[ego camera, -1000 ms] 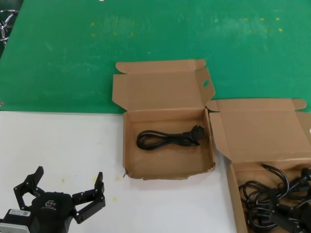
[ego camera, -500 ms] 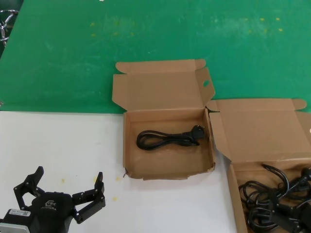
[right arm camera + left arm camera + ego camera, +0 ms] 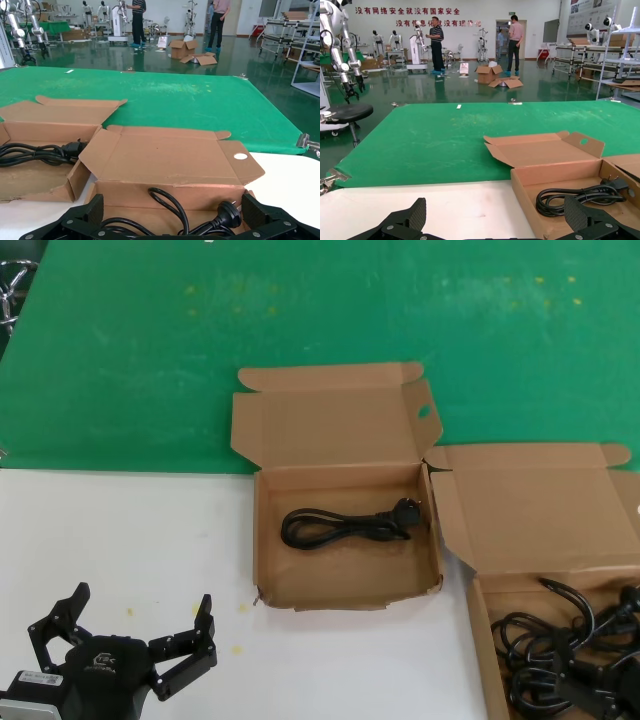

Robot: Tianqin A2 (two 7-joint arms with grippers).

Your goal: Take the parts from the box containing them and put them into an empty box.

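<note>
White tabletop [image 3: 130, 540] bare between open left claw [image 3: 130, 632] and box with one cord.

The head camera looks steeply down from above, while both wrist cameras sit low near the tabletop, facing outward across the green mat toward the hall, all sharing the open brown cardboard box with one black cord [image 3: 345, 540] [image 3: 560, 185] [image 3: 45, 165].
</note>
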